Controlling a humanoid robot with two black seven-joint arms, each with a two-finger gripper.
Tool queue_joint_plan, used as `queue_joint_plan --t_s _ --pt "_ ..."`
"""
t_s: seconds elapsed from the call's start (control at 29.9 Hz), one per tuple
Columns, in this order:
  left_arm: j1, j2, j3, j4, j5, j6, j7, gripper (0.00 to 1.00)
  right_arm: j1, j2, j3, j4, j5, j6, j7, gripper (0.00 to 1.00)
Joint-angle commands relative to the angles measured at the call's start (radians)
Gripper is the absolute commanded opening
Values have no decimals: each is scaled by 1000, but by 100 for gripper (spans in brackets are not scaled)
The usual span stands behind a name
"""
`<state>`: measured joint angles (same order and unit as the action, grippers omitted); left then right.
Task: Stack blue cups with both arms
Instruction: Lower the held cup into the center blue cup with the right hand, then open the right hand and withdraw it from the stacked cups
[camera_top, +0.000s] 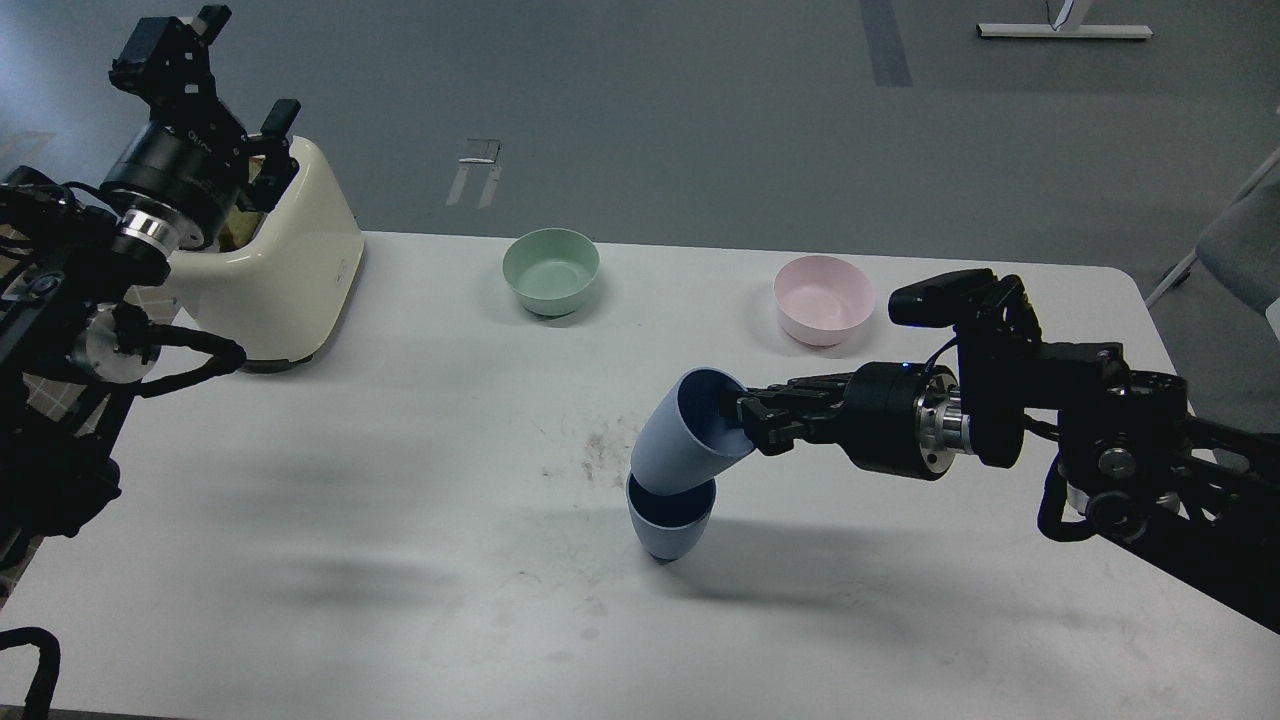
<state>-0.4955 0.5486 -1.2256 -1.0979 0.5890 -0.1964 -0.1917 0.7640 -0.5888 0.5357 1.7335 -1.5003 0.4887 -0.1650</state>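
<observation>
Your right gripper (748, 420) pinches the top cup's (685, 430) rim; it sits tilted in the lower cup (670, 525) below the fingers. Straightening and release remain. Left gripper (225, 90): fingers spread, empty.

Two matte dusty-blue cups without handles are seen near the middle of the white desk (300, 520). The lower blue cup (670, 525) is stood upright on its narrow rounded base, and its dark inside is visible at the rim. The upper blue cup (688, 430) is placed with its base inside the mouth of the lower one, but it is not seated straight: it is tilted strongly, so that its open mouth is turned up and to the right. Its rim is gripped by the right tool (748, 420), one finger inside the mouth and one outside. The left tool (215, 70) is held high and well apart from both cups.
</observation>
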Motion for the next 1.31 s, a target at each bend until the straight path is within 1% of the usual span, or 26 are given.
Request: queue_joint_plan --t_s 0.0,0.37,0.4,0.47,0.5,0.57,0.6,0.7,0.87,0.97,1.04,1.07,1.17,1.24,1.27 --pt "0 1 0 0 0 0 0 97 0 -3 -22 0 0 0 -1 7" --pt "2 8 -3 0 0 -1 -2 97 0 0 -26 0 0 0 -1 7" --pt "2 10 -3 0 0 -1 0 97 0 -2 -26 0 0 0 -1 10" --pt "2 10 -3 0 0 -1 0 97 -2 -2 -26 0 0 0 -1 26" --pt "2 10 -3 1 0 -1 0 97 -2 0 -25 0 0 0 -1 40" --pt "2 11 -3 0 0 -1 0 97 -2 1 -25 0 0 0 -1 48" --pt "2 11 -3 0 0 -1 0 97 -2 1 -25 0 0 0 -1 54" --pt "2 11 -3 0 0 -1 0 97 -2 0 -25 0 0 0 -1 61" --pt "2 13 -3 1 0 -1 0 97 -2 -2 -22 0 3 0 1 68" --pt "0 13 -5 0 0 -1 0 97 -9 3 -7 0 6 0 2 81" --pt "0 13 -5 0 0 0 0 97 -9 7 19 -2 8 0 5 88" --pt "0 13 -5 1 0 -1 0 97 -9 21 65 -2 11 0 9 99" --pt "2 16 -5 0 0 -1 0 97 -15 73 189 -9 50 0 9 99" --pt "2 19 -5 0 0 -1 0 97 -17 81 252 -15 77 0 9 99" --pt "0 20 -5 0 0 -1 0 97 -18 90 323 -28 104 0 9 99"
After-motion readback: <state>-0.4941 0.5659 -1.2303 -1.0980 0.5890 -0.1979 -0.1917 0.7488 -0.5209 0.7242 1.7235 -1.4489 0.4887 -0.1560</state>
